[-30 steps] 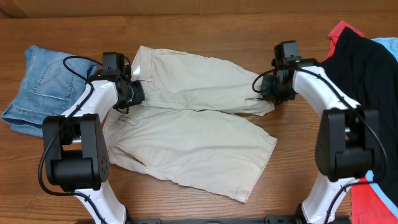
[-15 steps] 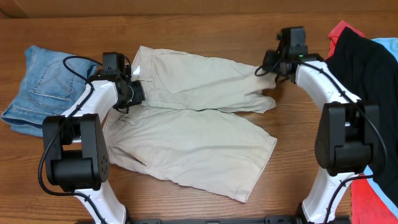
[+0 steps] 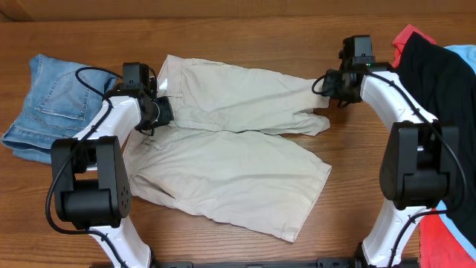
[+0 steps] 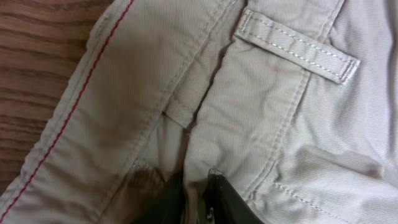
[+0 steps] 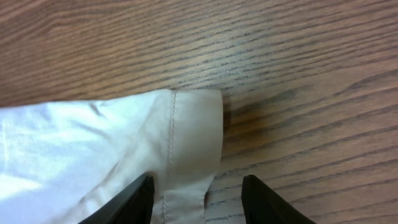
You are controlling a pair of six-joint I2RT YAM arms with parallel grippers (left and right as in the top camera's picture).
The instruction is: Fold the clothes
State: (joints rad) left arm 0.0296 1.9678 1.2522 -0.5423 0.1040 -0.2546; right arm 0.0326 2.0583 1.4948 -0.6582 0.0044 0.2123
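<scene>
Large beige-khaki shorts point(image 3: 230, 149) lie spread flat mid-table, waistband to the left, legs to the right. My left gripper point(image 3: 154, 113) sits on the waistband; in the left wrist view it point(image 4: 198, 193) is shut on a fold of the beige cloth point(image 4: 261, 93), below a belt loop point(image 4: 295, 46). My right gripper point(image 3: 326, 83) is at the far leg's hem corner. In the right wrist view it point(image 5: 198, 202) is open, its fingers point(image 5: 134, 202) wide apart. The hem corner point(image 5: 186, 124) lies flat on the wood between them.
Folded blue jeans point(image 3: 44, 104) lie at the left edge. A black garment point(image 3: 439, 82) over red cloth point(image 3: 405, 37) and light-blue cloth point(image 3: 462, 56) is piled at the right edge. Bare wooden table point(image 3: 260, 37) runs along the far side.
My right gripper moved away from me and to the right, and the far leg's hem corner now reaches out further to the upper right. The left arm has not moved.
</scene>
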